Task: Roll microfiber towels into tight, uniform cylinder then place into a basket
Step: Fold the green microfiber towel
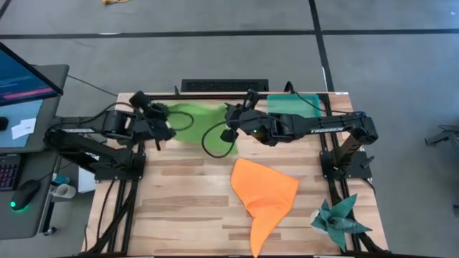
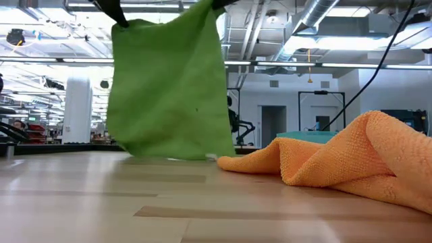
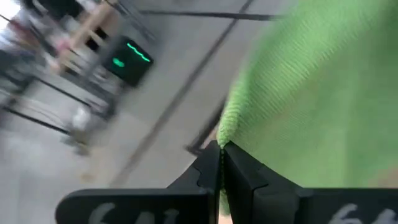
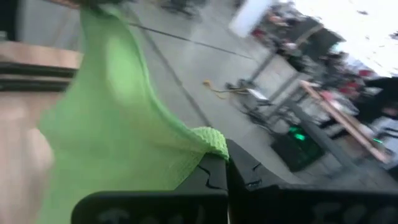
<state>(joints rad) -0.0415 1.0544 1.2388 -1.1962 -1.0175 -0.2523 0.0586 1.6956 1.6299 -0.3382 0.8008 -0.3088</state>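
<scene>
Task barely begun: neither towel rolled, nothing visible in the basket.

Left pincer (image 1: 163, 133) near the far-left part of the counter (image 1: 186, 208), clamped tight on one top corner of the lime green towel (image 1: 192, 120). Towel stretched between both pincers above the counter's far edge, apparently lifted for spreading flat. Right pincer (image 1: 228, 133) around the middle of the far edge, pinched shut on the other top corner. Orange towel (image 1: 264, 197) left crumpled right of centre, one pointed end reaching to the near edge, untouched. Basket (image 1: 294, 104) at the far-right corner, partly under the right arm. Dark teal spiky potted plant near the near-right corner.

Still ahead, by the look of it: laying out, rolling and basketing green, then all of that for orange.

High view gave layout only, the green towel's hang unclear. Low view showed the green towel (image 2: 169, 88) as a hanging sheet, bottom edge about at counter level, contact uncertain, and the orange folds (image 2: 351, 158) up close. Left wrist view confirmed the closed grip (image 3: 220, 163) on a green hem (image 3: 311, 93); right wrist view the same (image 4: 225, 168) on its corner (image 4: 124, 149).
</scene>
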